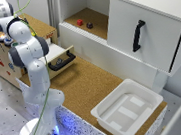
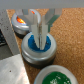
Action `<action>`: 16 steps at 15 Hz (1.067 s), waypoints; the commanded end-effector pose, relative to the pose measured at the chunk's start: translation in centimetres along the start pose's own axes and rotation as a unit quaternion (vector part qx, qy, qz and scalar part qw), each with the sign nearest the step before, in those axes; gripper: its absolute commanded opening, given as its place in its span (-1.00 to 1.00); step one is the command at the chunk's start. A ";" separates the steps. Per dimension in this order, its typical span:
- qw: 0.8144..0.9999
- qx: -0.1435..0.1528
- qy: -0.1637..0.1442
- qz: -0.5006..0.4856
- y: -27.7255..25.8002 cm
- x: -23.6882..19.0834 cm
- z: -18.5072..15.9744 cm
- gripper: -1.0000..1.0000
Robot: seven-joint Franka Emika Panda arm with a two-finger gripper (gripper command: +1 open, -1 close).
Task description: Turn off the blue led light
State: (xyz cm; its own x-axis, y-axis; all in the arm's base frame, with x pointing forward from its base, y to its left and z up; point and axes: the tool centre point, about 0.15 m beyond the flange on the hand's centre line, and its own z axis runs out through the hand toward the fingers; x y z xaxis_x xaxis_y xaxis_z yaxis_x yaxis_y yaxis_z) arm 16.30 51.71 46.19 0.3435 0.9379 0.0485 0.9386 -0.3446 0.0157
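Observation:
In the wrist view, the blue led light (image 2: 39, 45) is a small glossy deep blue dome in a grey round housing (image 2: 37, 56). My gripper (image 2: 39, 38) points straight down onto it. Its two white fingers (image 2: 32, 31) stand close together with their tips on the top of the dome, and nothing is held between them. A reddish dome (image 2: 21, 21) sits beside it on one side and a green one (image 2: 57, 77) on the other. In the exterior view my arm (image 1: 27, 52) bends over the wooden box (image 1: 2, 61) at the left, and its links hide the gripper tips.
A drawer with a black handle (image 1: 62, 62) stands open beside the box. A white bin (image 1: 126, 107) rests on the cork table (image 1: 86, 85). The cabinet door has a black handle (image 1: 138, 35). A red item (image 1: 80, 22) and a dark item (image 1: 89, 25) lie on the shelf.

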 end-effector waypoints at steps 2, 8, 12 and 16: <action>0.997 -0.051 0.036 0.050 3.4 -1.0 -2.3 1.00; 0.989 -0.080 0.055 0.113 6.8 -4.1 -4.5 1.00; 0.985 -0.074 0.082 0.130 10.6 -7.4 -3.7 1.00; 0.982 -0.058 0.104 0.146 14.4 -12.3 -3.5 1.00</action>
State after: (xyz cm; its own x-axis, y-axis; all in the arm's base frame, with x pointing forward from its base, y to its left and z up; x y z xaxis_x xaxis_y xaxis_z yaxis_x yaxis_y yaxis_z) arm 23.82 43.20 50.98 0.5910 0.7986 0.1137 0.7767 -0.6015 0.1872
